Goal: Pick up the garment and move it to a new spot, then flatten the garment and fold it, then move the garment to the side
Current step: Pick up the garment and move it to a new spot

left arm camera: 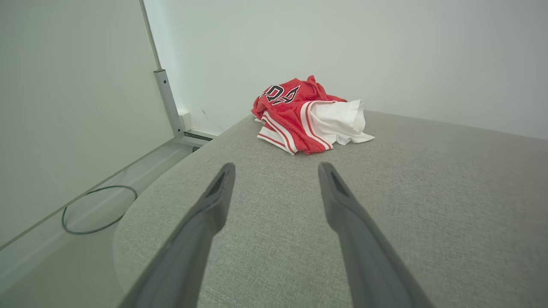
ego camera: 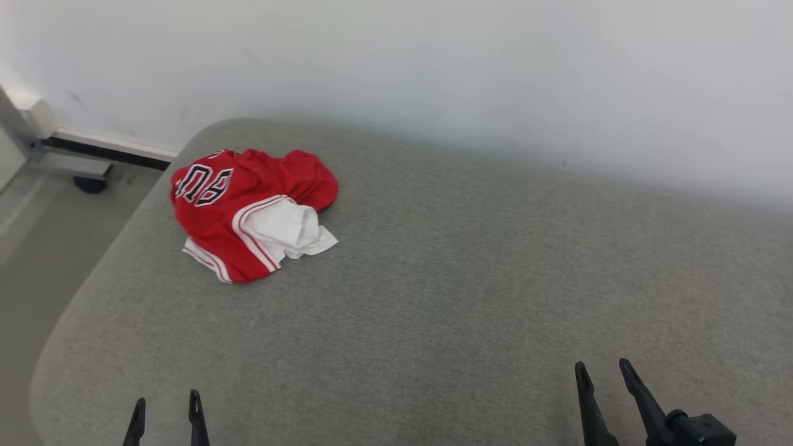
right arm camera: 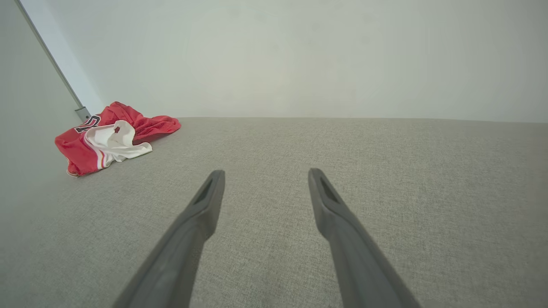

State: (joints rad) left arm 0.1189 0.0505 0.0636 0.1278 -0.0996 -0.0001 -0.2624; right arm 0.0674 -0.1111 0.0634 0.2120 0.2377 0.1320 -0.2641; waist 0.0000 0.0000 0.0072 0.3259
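The garment [ego camera: 238, 207], a red jersey with white trim and dark numerals, is seen crumpled in a loose heap at the far left of the grey table [ego camera: 464, 279], near its rounded back corner and close to the white wall [ego camera: 433, 62]. A white part is turned out on the side nearer the robot. Left of the table, bare floor [ego camera: 37, 260] and a metal frame foot [ego camera: 90, 184] are visible. At the lower left of the head view, the left tool [ego camera: 167, 397] is held over the near edge of the table, its fingers parted and nothing between them. In its wrist view the garment lies ahead, well apart from the tips. At the lower right, the right tool [ego camera: 602, 363] is likewise held wide open and empty over bare fabric, farther from the garment than the left one. No step of the task is judged to be done. The garment has not been gripped, and lifting, moving to a new spot, flattening, folding and setting aside are all left. The first pick is judged likelier for the left tool, since the garment lies on its side, though this cannot be settled from the pictures. As the cloth is bunched, several layers may be caught in one pinch.
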